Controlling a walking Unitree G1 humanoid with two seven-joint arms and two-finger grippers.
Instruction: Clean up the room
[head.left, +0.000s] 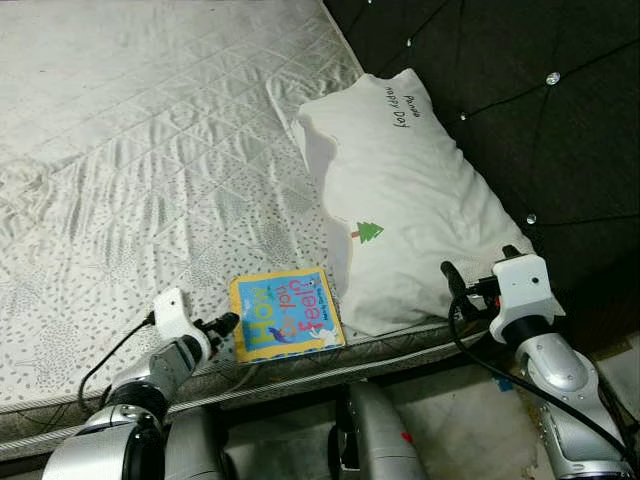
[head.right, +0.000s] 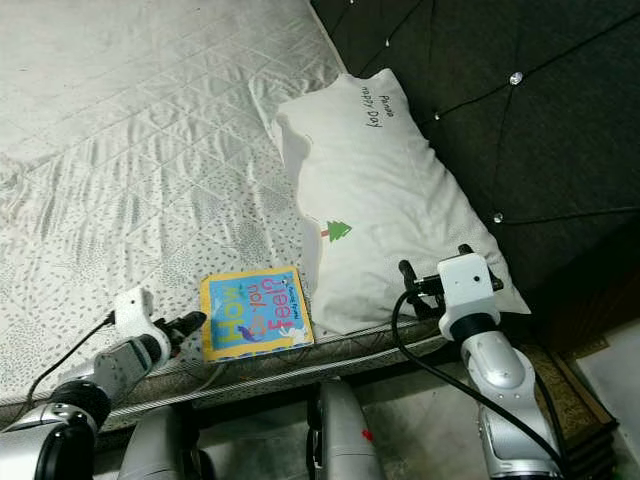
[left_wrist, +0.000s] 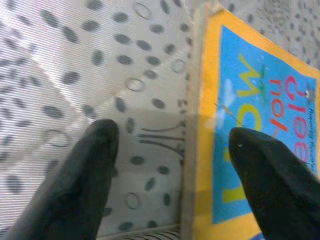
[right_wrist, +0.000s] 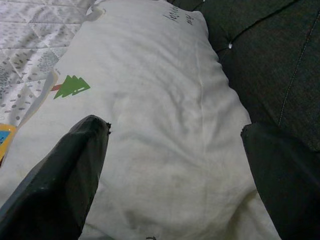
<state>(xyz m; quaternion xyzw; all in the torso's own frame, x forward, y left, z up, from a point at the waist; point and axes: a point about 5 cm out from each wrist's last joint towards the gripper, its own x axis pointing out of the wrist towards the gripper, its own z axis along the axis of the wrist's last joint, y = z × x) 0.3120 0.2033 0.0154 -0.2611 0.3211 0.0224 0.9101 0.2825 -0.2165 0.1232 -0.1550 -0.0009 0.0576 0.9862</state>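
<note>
A yellow and blue children's book (head.left: 287, 313) lies flat on the patterned mattress (head.left: 150, 150), close to its front edge. My left gripper (head.left: 226, 323) is open at the book's left edge. In the left wrist view one finger (left_wrist: 95, 165) hovers over the mattress and the other over the book cover (left_wrist: 250, 100). A white pillow (head.left: 400, 190) with a small green tree print lies to the book's right, against the headboard. My right gripper (head.left: 478, 263) is open at the pillow's near right corner, and the pillow (right_wrist: 150, 110) lies below its fingers (right_wrist: 65, 170).
A dark tufted headboard (head.left: 520, 100) rises along the right side of the bed. The mattress's front edge (head.left: 300, 372) runs just before my body. Lower right there is floor with a brown mat (head.right: 570, 390).
</note>
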